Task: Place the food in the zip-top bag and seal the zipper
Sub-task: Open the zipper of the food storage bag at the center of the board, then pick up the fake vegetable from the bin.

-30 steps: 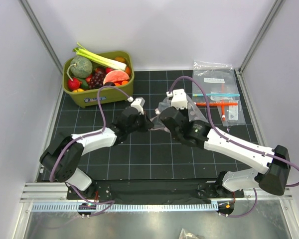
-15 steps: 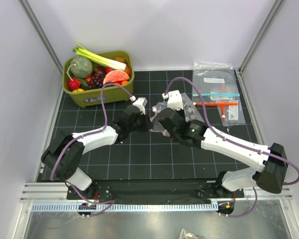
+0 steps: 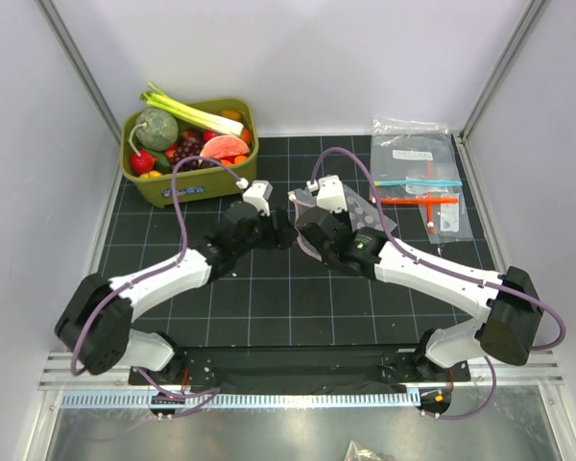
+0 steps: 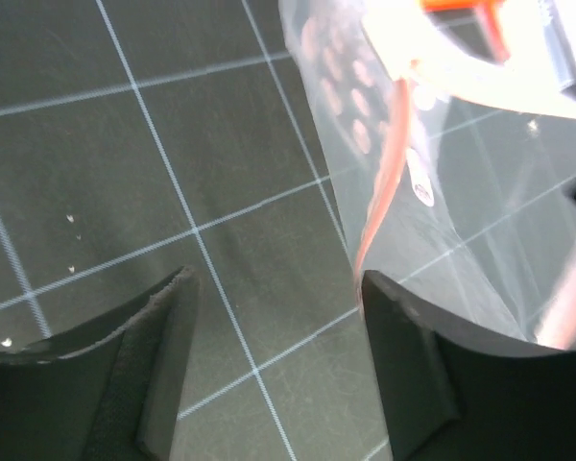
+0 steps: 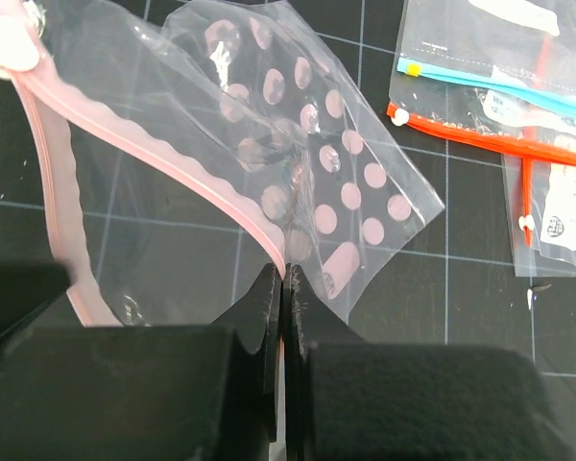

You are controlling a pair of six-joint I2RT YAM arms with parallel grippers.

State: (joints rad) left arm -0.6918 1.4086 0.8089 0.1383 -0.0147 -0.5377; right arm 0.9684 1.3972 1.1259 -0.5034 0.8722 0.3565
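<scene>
Opening the bag's mouth, with nothing packed yet.
My right gripper [image 5: 283, 288] is pinched tight on the thin pinkish zipper [image 5: 163, 171] of the crinkly clear pink-dotted zip-top bag [image 5: 346, 182], which lies mid-mat. My left gripper [image 4: 276, 283] stands wide and grips nothing, with the strip just beside its three o'clock finger. The colourful plastic toy food [image 3: 187, 134] sits in the olive-green bin [image 3: 173, 187] at ten o'clock. Next, I judge, my left takes the opposite lip or fetches a piece.

I see bright, even overhead light in the top view, with only soft shadows on the worktop [image 3: 269, 288]. My left wrist view is blurred only in places, and glare whitens the zip-top bag [image 4: 442, 192] at upper right. The right wrist view is sharp at distance and soft in the near foreground.
</scene>
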